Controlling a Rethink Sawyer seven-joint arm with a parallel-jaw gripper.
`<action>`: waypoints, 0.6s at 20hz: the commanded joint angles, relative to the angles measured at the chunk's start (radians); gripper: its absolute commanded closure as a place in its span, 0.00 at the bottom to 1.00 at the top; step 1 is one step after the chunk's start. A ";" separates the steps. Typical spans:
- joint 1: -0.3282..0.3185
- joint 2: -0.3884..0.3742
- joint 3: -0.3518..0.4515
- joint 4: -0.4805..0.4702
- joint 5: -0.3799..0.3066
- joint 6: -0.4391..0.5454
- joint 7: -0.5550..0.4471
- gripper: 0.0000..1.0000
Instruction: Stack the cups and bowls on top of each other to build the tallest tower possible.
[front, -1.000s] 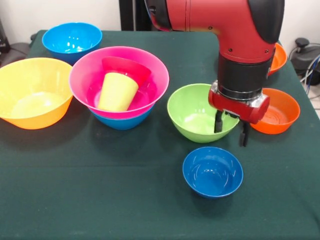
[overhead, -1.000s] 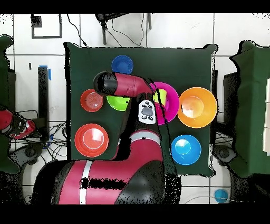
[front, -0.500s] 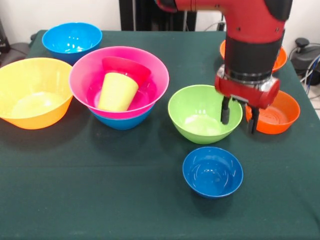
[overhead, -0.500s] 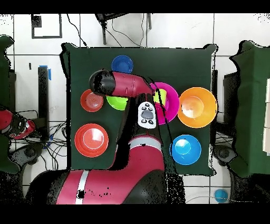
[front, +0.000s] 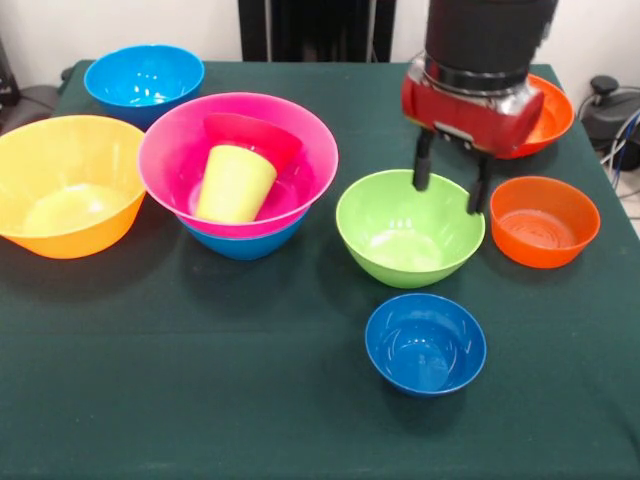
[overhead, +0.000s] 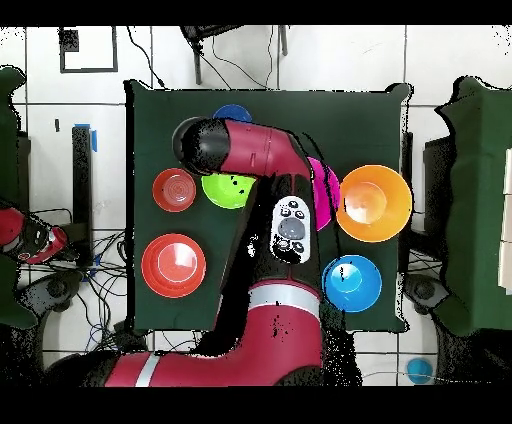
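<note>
Dark green cloth covers the table (front: 200, 400), and its near strip is bare from edge to edge in the front view. The first thing in from that strip is the small blue bowl (front: 425, 343), standing alone with open cloth on both sides. Just behind it sits the green bowl (front: 409, 227), upright and empty. The gripper (front: 450, 184) hangs above that bowl's far right rim, its 2 dark fingers (front: 423, 165) spread apart with nothing between them, clear of the rim. Right of it lies a small red-orange bowl (front: 544, 220), near the table's right edge. To the left stands the tower (front: 238, 165): a pink bowl (front: 300, 140) nested in a blue one, holding the lime cup (front: 234, 183) tilted against a crimson bowl (front: 252, 134). The large orange bowl (front: 65, 185) touches the left edge. Farthest back are a blue bowl (front: 144, 80) and another red-orange bowl (front: 548, 112).
</note>
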 joint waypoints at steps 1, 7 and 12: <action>-0.042 -0.002 -0.004 -0.041 -0.079 0.192 -0.049 0.00; -0.121 -0.011 0.012 -0.041 -0.091 0.254 -0.147 0.00; -0.175 -0.014 0.035 -0.074 -0.109 0.294 -0.202 0.00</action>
